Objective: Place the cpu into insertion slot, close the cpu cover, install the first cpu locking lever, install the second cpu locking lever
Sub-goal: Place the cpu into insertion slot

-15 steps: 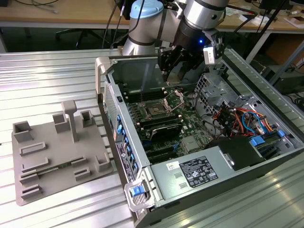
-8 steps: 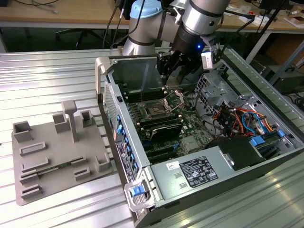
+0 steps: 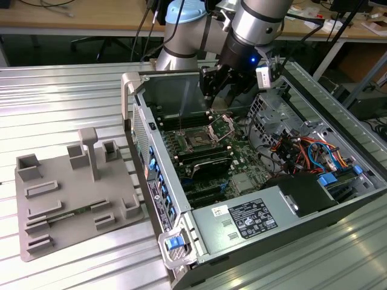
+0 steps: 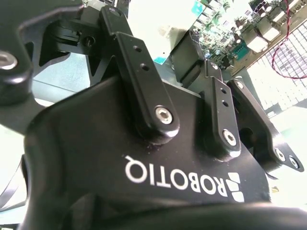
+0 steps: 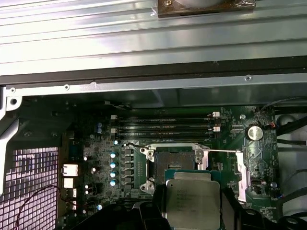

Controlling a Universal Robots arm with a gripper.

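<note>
The chip (image 5: 192, 203) is held clamped between the jaws of the gripper (image 3: 216, 104), close over the socket (image 5: 172, 160) but apart from it, and is not yet seated; the socket is seen bare in the first wrist view. The cover (image 3: 222, 125) is found raised on its hinge at one edge of the socket, and a locking lever (image 5: 223, 151) is seen released just beside the socket. All four steps are judged outstanding: seating the chip, closing the cover and fastening both levers.
</note>
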